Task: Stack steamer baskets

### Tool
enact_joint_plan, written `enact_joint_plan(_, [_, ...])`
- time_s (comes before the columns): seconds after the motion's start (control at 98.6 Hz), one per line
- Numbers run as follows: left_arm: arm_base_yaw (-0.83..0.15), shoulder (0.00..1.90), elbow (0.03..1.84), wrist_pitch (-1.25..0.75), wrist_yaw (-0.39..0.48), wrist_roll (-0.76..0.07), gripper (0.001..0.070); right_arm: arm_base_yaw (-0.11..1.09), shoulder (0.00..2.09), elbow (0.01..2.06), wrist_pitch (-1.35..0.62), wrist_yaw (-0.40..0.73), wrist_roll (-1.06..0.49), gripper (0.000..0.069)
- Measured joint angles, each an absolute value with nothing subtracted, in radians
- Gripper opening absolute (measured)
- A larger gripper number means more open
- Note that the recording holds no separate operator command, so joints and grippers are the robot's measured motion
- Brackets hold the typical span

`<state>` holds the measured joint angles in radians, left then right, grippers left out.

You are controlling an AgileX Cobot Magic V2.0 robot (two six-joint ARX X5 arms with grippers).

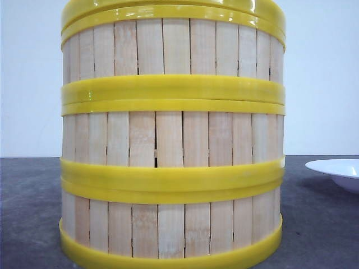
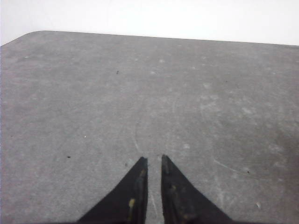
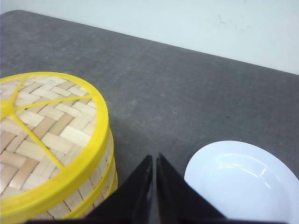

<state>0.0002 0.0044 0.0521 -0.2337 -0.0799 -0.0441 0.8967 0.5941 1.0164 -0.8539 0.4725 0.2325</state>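
- Front view shows me the steamer baskets (image 1: 171,140) stacked three high on the table (image 1: 28,213), lid (image 3: 42,121) on top.
- Left gripper (image 2: 154,161) and right gripper (image 3: 154,158) hang nearly closed, empty.
- Stacking looks finished; the plate (image 3: 247,182) sits beside it.

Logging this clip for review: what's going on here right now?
The steamer baskets already stand in one stack of three on the dark table, topped by the woven lid. Neither claw holds anything: the left claw hangs nearly shut over bare table, and the right claw, also nearly shut, sits between the stack and the white plate.
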Motion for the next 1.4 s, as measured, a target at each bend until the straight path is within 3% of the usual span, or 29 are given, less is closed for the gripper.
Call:
enact_joint_plan(0.538, [0.000,0.004,0.052,-0.234,-0.080,-0.044,0.0026,0.872,0.591,1.016,-0.849,0.492,0.210,0.0010])
enact_joint_plan(0.71, [0.000,0.004,0.052,-0.234,-0.080,-0.044,0.0026,0.707,0.587,1.016,-0.789,0.480,0.184,0.0010])
enact_joint_plan(0.964, [0.000,0.004,0.052,-0.234,-0.080,-0.044,0.0026,0.313,0.552,0.979,-0.695,0.301,0.093,0.0010])
enact_joint_plan(1.136, [0.000,0.004,0.052,-0.233,-0.080,-0.044,0.0026,0.091,0.454,0.838,-0.590,0.195,0.026,0.0010])
enact_joint_plan(1.146, [0.000,0.004,0.052,-0.233,-0.080,-0.044,0.0026,0.004,0.188,0.379,-0.376,0.068,0.003,0.0010])
enact_joint_plan(1.4, [0.000,0.004,0.052,-0.233,-0.080,-0.044,0.0026,0.004,0.084,0.167,-0.273,0.047,0.003,0.0010])
